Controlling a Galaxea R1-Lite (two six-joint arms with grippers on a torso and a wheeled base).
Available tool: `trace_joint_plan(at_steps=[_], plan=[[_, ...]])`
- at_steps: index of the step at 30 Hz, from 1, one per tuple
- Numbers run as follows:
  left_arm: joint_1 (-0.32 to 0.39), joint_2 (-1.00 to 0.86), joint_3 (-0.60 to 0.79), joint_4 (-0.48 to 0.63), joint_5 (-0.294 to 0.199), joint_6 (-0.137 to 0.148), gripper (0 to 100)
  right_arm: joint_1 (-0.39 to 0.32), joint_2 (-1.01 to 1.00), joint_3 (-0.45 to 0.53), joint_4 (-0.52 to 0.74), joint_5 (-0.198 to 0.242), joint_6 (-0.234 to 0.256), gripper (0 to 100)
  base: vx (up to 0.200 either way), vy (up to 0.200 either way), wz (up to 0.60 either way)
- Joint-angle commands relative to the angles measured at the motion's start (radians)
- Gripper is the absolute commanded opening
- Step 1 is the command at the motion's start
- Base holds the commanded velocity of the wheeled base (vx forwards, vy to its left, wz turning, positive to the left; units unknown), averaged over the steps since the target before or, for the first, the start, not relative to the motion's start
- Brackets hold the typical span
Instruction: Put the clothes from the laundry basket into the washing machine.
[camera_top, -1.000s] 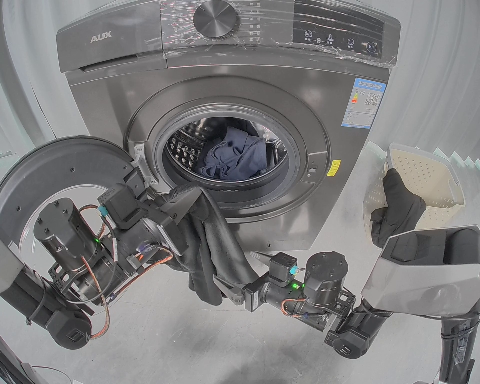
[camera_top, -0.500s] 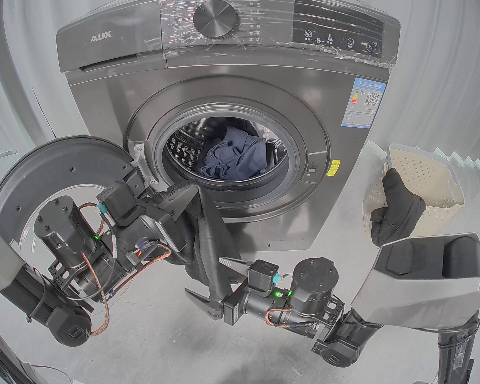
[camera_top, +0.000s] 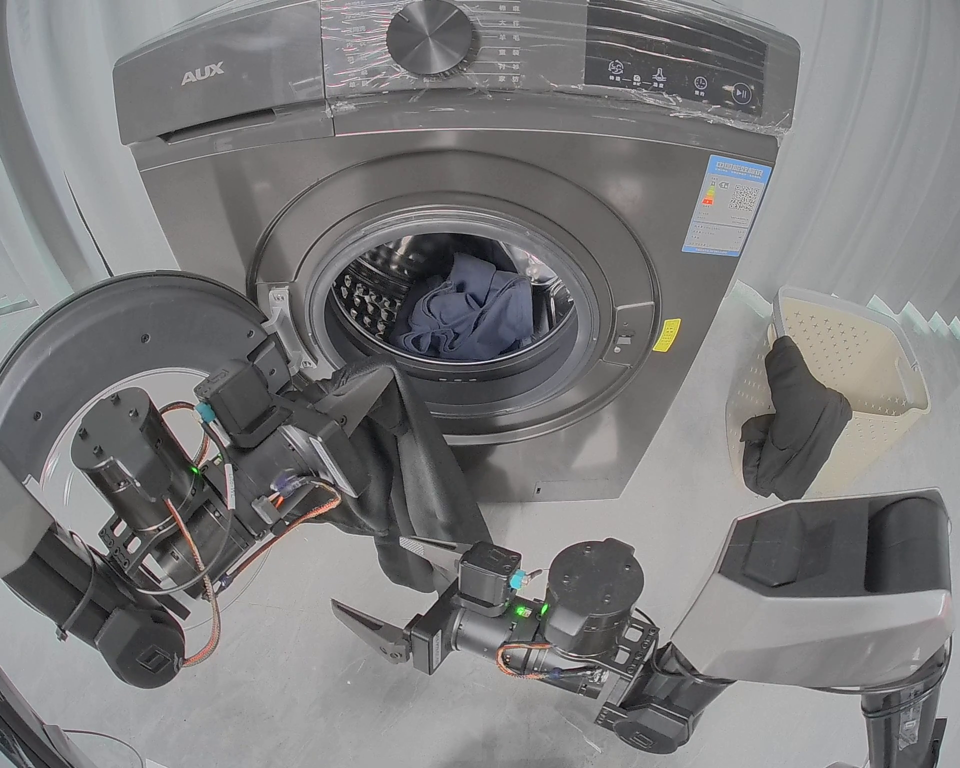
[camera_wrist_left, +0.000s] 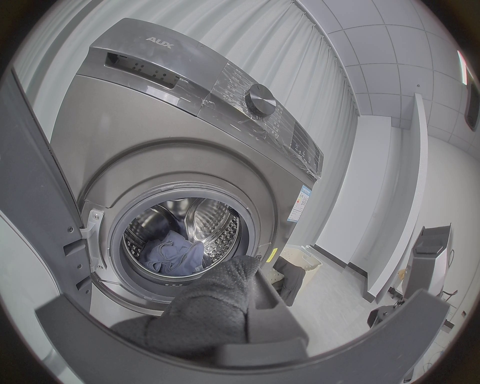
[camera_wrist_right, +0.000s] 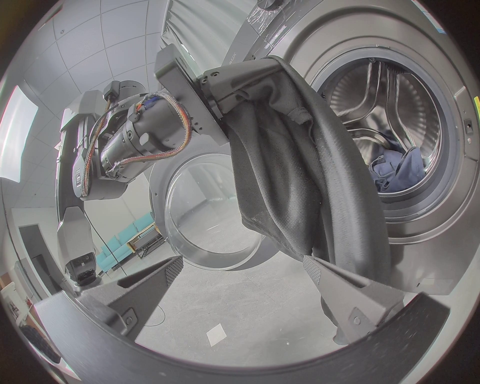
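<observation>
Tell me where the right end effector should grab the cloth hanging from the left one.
Probably the loose lower tail of the cloth, from the right: it hangs free below the left end effector, and the open right end effector is level with its hem.

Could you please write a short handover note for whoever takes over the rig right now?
Left end effector: shut on the dark garment, held just in front of the washing machine's open drum.
Right end effector: open, low down by that garment's hanging end.
Done: blue clothing lies in the drum.
Left: load the held garment, then the other garment draped over the laundry basket's rim.
</observation>
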Motion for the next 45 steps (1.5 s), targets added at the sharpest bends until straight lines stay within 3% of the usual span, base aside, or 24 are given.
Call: trace_joint_plan(at_steps=[1, 6, 9, 15, 33, 45], plan=[[-0.001, -0.003, 0.001, -0.001, -0.001, 0.000, 0, -0.030, 0.101, -0.099, 0.003, 0.004, -0.001, 100, 0.000, 0.000, 0.00], [-0.001, -0.006, 0.008, -0.001, -0.001, 0.000, 0, -0.103, 0.190, -0.265, 0.023, 0.010, -0.004, 100, 0.000, 0.000, 0.00], [-0.001, -0.007, 0.009, -0.001, -0.001, 0.000, 0, -0.152, 0.206, -0.306, 0.020, 0.011, -0.004, 100, 0.000, 0.000, 0.00], [-0.001, -0.006, 0.009, -0.001, -0.001, 0.000, 0, -0.235, 0.190, -0.305, -0.003, 0.024, -0.004, 100, 0.000, 0.000, 0.00], [-0.001, -0.006, 0.014, -0.001, -0.002, 0.002, 0, -0.284, 0.169, -0.326, -0.009, 0.013, -0.013, 100, 0.000, 0.000, 0.00], [0.010, -0.003, 0.012, -0.003, -0.004, 0.002, 0, -0.332, 0.156, -0.335, -0.006, -0.068, -0.049, 100, 0.000, 0.000, 0.00]])
